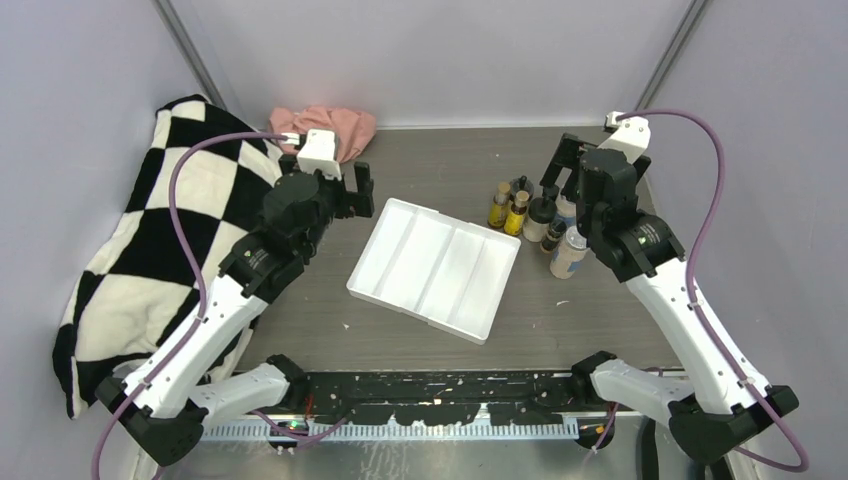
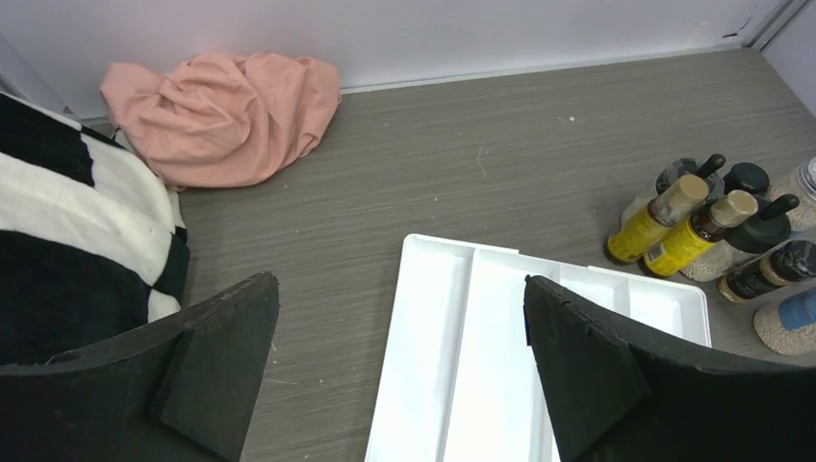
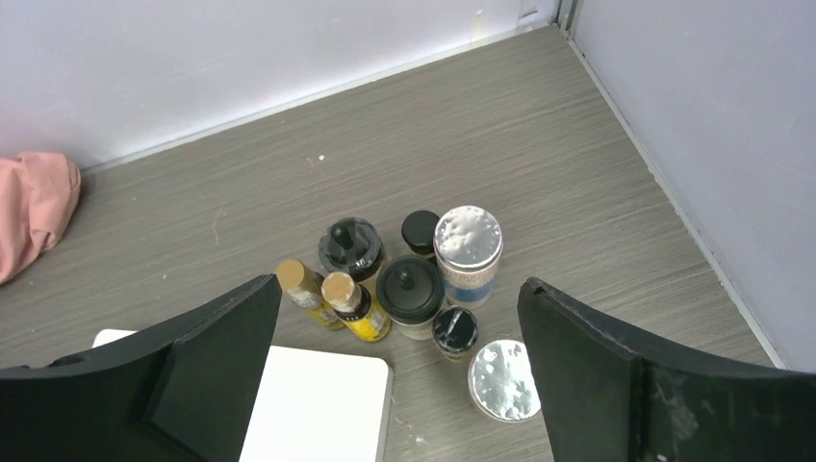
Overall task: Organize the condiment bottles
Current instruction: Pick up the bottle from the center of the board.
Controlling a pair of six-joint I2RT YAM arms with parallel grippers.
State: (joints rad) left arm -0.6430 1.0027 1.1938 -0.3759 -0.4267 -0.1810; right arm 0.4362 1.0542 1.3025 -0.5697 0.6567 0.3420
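The condiment bottles (image 1: 530, 215) stand in a tight cluster on the grey table, right of the white divided tray (image 1: 435, 268). The right wrist view shows two slim yellow bottles (image 3: 354, 306), two black-lidded jars (image 3: 410, 289), two tiny dark bottles (image 3: 454, 330) and two silver-lidded shakers (image 3: 469, 241). My right gripper (image 3: 399, 283) hangs open above the cluster and touches none of them. My left gripper (image 2: 399, 281) is open above the tray's far left corner (image 2: 423, 327), with nothing between its fingers. All tray compartments that show hold nothing.
A pink cloth (image 1: 330, 125) lies bunched against the back wall. A black-and-white checkered cloth (image 1: 160, 240) covers the table's left side, under the left arm. The right wall runs well to the right of the bottles.
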